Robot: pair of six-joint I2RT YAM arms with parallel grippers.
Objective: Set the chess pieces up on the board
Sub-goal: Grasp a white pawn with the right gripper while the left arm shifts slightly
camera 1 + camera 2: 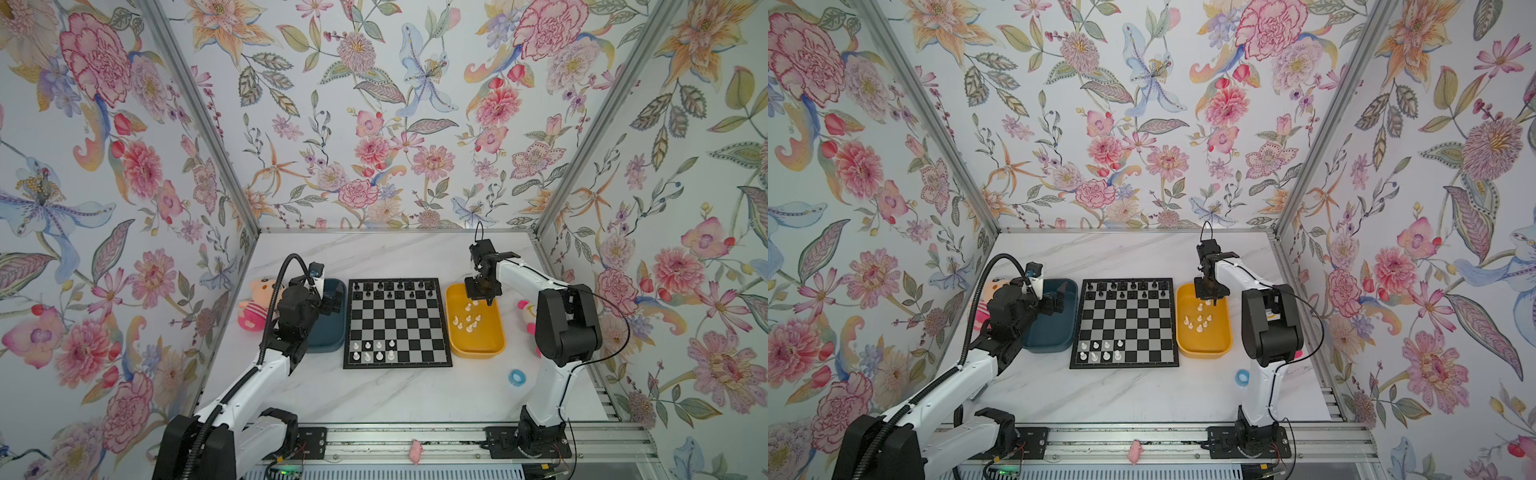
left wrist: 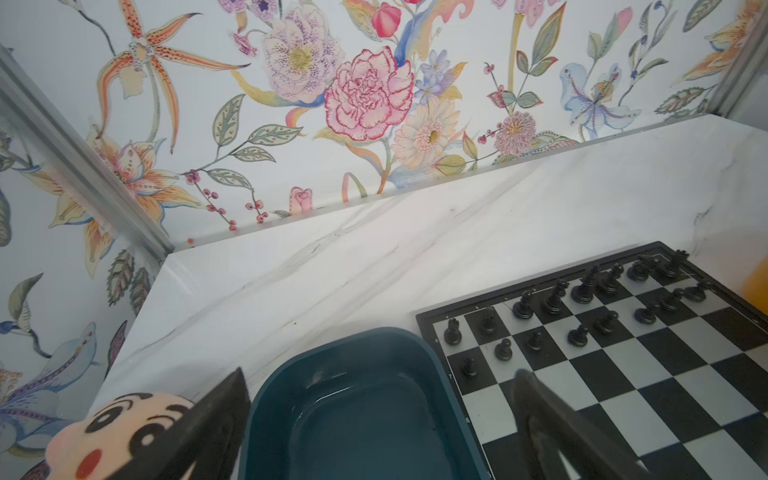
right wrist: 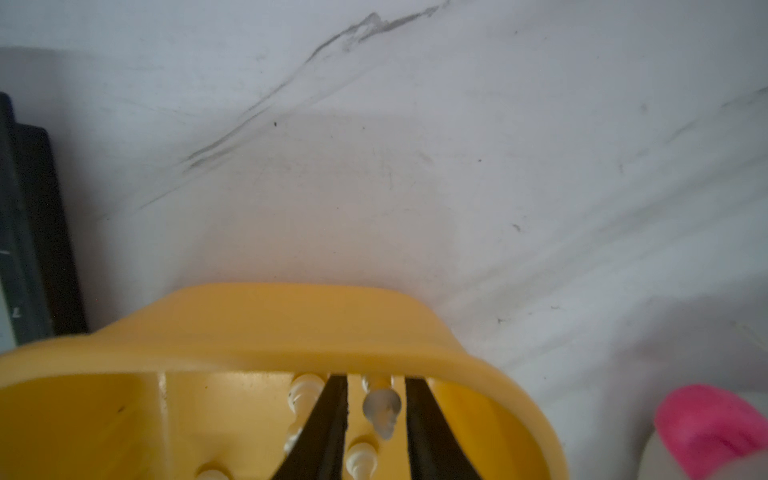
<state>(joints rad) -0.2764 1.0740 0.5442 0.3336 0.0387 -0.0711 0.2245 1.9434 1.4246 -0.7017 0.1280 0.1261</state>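
My right fingers (image 3: 332, 415), slightly apart, straddle one white chess piece (image 3: 382, 409) in the yellow tray (image 1: 478, 353) at 3 o'clock of the board (image 1: 415, 324). My left fingers (image 2: 552, 424) gape over the teal tray (image 2: 353, 415) at 9 o'clock. Eight white chessmen (image 1: 374, 351) fill the board's 7 o'clock corner.

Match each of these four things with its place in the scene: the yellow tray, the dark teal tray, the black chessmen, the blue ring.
Things
1. yellow tray
2. dark teal tray
3. black chessmen
4. blue ring

Places
A. on the far two rows of the board
B. on the bare table, nearer the camera than the yellow tray
C. right of the board, with loose white chess pieces inside
D. left of the board, no pieces seen inside

Pairs: 1-C, 2-D, 3-A, 4-B
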